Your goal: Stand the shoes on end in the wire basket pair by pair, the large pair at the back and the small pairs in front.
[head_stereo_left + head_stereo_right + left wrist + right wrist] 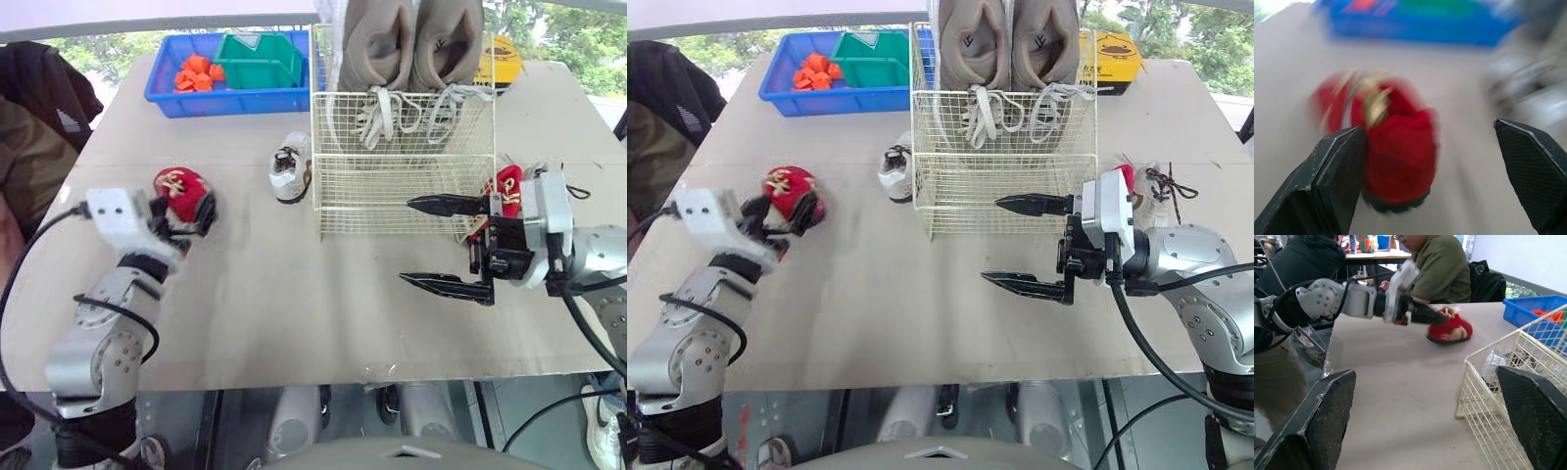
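Observation:
The wire basket [402, 162] stands at the table's middle back, with the large grey pair [411, 49] on end against its rear wall. A small red shoe [179, 188] lies at the left. My left gripper [193, 217] is open around it, and the shoe [1391, 147] sits close to one finger. My right gripper [406, 241] is open and holds nothing, in front of the basket's right corner. Behind it lie a second red shoe [507, 184] and a small white shoe [1156, 186]. Another small white shoe [290, 166] lies just left of the basket.
A blue bin [230, 69] holding a green bin and orange pieces stands at the back left. A yellow item [500, 59] sits behind the basket. A black backpack is beyond the left edge. A seated person [1440, 264] is beyond the table's left side.

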Robot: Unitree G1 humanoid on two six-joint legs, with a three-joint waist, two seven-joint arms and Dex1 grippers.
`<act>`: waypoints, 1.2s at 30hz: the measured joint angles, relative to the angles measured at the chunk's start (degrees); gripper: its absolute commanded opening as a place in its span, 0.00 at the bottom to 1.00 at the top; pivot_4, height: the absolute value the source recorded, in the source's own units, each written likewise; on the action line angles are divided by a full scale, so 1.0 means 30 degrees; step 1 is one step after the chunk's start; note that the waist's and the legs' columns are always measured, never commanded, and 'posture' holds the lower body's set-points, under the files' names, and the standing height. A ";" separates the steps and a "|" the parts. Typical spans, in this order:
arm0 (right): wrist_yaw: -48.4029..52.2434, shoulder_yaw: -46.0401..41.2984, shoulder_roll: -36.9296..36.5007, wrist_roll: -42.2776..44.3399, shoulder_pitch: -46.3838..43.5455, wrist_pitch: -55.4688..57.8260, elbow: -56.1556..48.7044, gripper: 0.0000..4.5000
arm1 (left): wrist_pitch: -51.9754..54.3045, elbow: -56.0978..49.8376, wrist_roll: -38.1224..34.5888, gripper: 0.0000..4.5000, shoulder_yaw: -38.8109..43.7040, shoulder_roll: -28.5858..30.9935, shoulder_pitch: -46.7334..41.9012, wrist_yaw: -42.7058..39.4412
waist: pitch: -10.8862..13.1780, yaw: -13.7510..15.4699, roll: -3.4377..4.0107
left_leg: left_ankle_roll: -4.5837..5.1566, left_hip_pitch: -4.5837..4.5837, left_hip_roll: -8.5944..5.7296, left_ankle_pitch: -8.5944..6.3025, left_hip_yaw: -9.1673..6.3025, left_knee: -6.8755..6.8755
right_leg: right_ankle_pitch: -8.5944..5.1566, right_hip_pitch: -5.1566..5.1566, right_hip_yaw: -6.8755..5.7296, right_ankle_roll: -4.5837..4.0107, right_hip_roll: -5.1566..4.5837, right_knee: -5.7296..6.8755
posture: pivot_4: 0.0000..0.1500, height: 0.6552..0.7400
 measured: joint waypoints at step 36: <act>-0.4072 -0.2150 -0.1474 0.1035 0.2333 0.1344 -0.2962 1.00 | -0.5808 1.1319 0.6652 0.05 -0.4897 -0.3965 -0.5784 -0.4756 | -0.0008 -0.0155 -0.0016 | 0.0058 -0.0014 0.0011 -0.0024 -0.0053 0.0153 | 0.0044 0.0074 -0.0039 0.0095 0.0047 0.0024 | 1.00 1.00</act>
